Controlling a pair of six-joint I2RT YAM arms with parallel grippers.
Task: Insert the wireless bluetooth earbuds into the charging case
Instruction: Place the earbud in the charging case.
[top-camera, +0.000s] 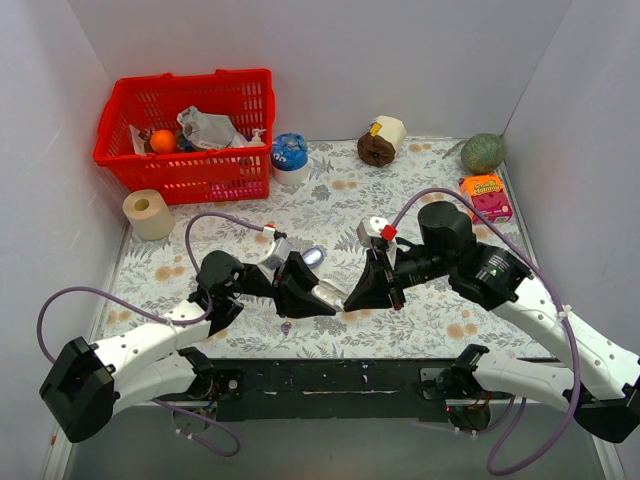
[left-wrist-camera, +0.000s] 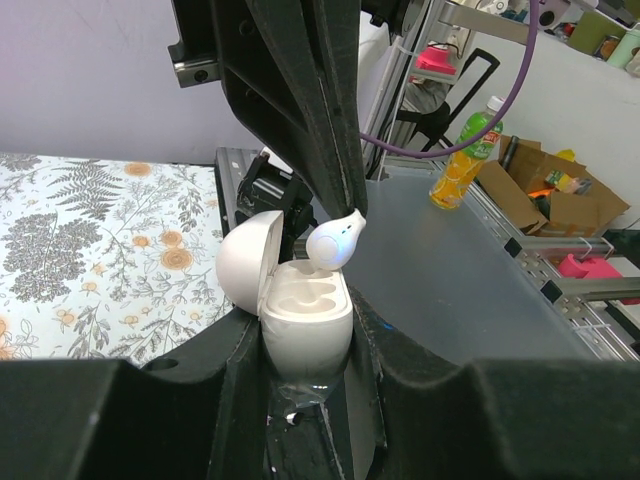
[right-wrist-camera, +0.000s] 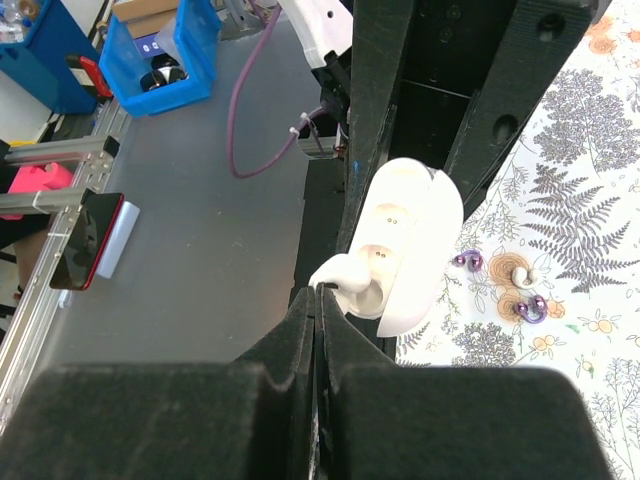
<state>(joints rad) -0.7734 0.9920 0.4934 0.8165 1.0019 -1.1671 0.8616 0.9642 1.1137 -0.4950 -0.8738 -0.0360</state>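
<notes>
Step in hand: seating the first earbud. My left gripper (left-wrist-camera: 308, 362) had its fingers narrowed onto the base of the charging case (left-wrist-camera: 300, 312) and held it upright above the floral cloth (top-camera: 400, 190), just toward 6 o'clock from the table's middle in the top view. The hinged lid (left-wrist-camera: 243, 262) stood thrown back at 9 o'clock in the left wrist view.

My right gripper (right-wrist-camera: 316, 298) was pinched fully together on the earbud (left-wrist-camera: 333, 243), holding it by the stem. The bud hung at about 1 o'clock off the case's open wells, right at the far rim and not yet seated. I could not tell whether it touched the rim.

Look of the parts: the case was glossy white, pebble-shaped, with two moulded wells, both bare. Small contact dots showed in the right wrist view. The earbud was white and teardrop-shaped, with a faint blue light on its body.

Next move, my judgement: bring the bud toward 7 o'clock over the nearer well, turn it until the stem lines up with the slot, lower it, and only then let the fingers part. The left hold must not slip, since the shell is slick.

A small white bit (right-wrist-camera: 520, 275) with purple loops (right-wrist-camera: 532, 308) lay on the cloth at 3 o'clock from the case, too small to identify.
</notes>
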